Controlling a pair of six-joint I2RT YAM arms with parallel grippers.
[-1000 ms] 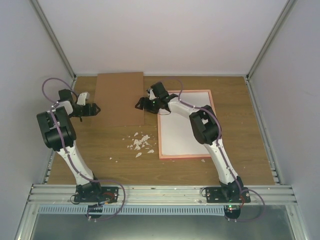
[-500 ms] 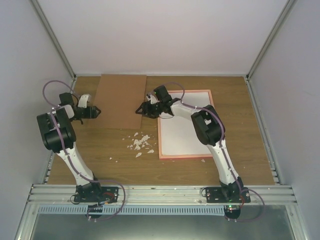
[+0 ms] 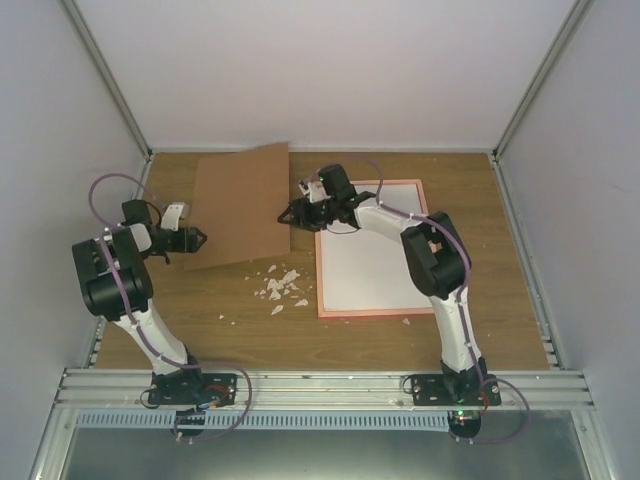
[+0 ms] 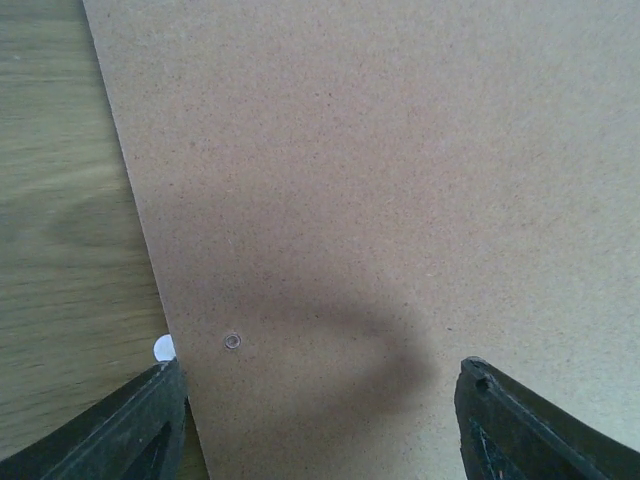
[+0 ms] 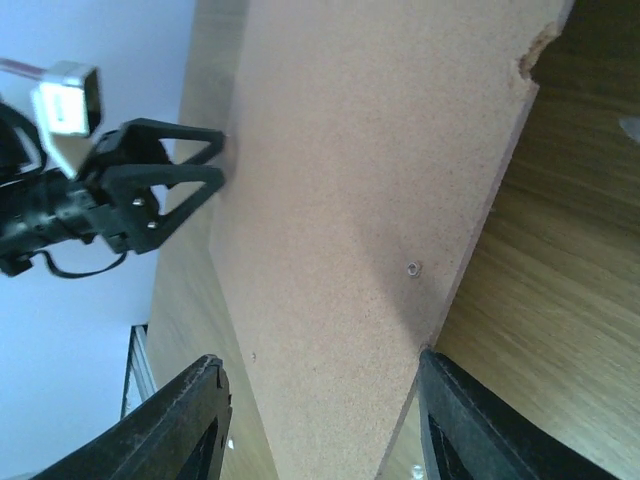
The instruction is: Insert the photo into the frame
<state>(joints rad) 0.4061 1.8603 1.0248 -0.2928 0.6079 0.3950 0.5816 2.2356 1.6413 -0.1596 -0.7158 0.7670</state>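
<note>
Pink and thin-edged, the frame (image 3: 370, 314) lies flat on the desk (image 3: 250, 325) right of centre, with a white sheet (image 3: 365, 265) filling it. Just to its left we see a brown board (image 3: 240, 205) sitting askew. The right pincer (image 3: 287, 214) is at the board's right edge, jaws apart. The left pincer (image 3: 200, 239) is at the left edge, jaws partly open. We see neither clamping anything. White crumbs (image 3: 280, 285) lie scattered near the board's near corner.

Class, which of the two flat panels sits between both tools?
The plain brown board, flanked by the left tool and right tool; the pink-edged frame lies right of it.
</note>
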